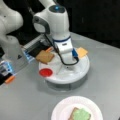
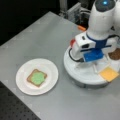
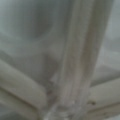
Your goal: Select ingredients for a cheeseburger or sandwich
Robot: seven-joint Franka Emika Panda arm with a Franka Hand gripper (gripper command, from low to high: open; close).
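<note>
The end effector [image 1: 65, 65] is lowered onto the round white tray [image 1: 82, 71], its fingertips hidden behind the arm's own body, so whether it is spread or pressed together cannot be told; nothing is seen pinched. On the tray's rim in a front view lie a red tomato disc [image 1: 45, 72], a tan toast square [image 1: 45, 56] and a yellow cheese square [image 1: 82, 52]. Well apart from the tray, on the grey counter [image 2: 40, 32], a white plate [image 2: 23, 83] is seen carrying the sandwich so far: a toast square [image 2: 30, 76] topped with green lettuce [image 2: 38, 77]. In the wrist view only blurred pale surfaces are shown.
</note>
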